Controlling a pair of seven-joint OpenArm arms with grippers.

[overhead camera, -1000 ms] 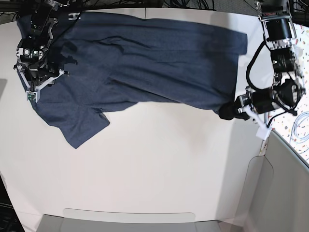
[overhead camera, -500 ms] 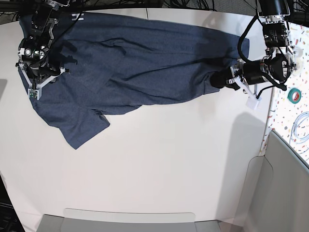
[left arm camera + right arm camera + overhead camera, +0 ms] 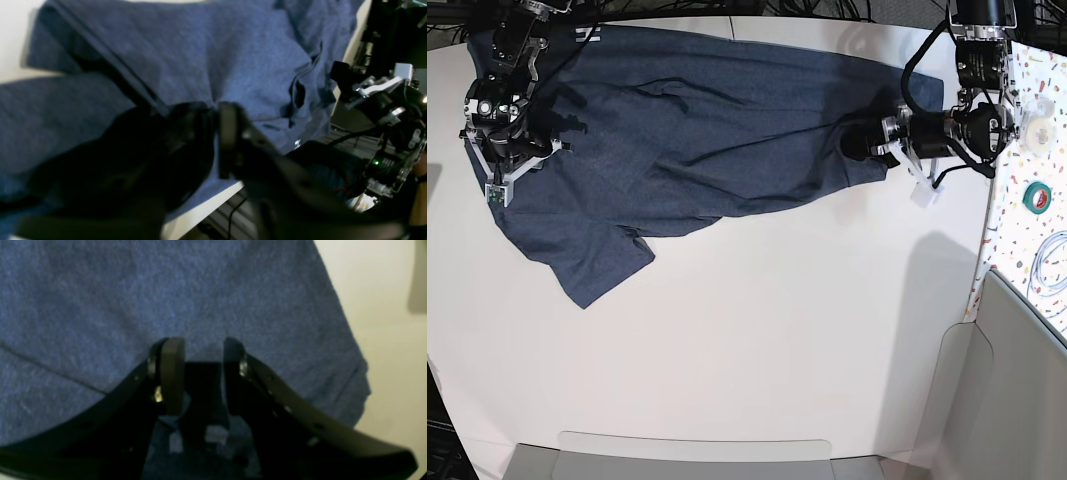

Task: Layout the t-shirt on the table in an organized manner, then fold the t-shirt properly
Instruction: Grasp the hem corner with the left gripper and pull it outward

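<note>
The dark navy-blue short-sleeved cloth t-shirt (image 3: 697, 120) lies along the far edge of the large white smooth-topped table (image 3: 767, 340), reaching from the far left corner most of the way toward the right edge. One sleeve juts toward the near edge on the left. The right gripper (image 3: 499, 165) is over its left end, the left gripper (image 3: 852, 140) at its right end.

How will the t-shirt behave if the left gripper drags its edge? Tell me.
The t-shirt looks limp: it already lies creased and bunched near the left gripper, so a drag would probably fold it over rather than slide it flat. On the smooth white table it may slip easily.
</note>
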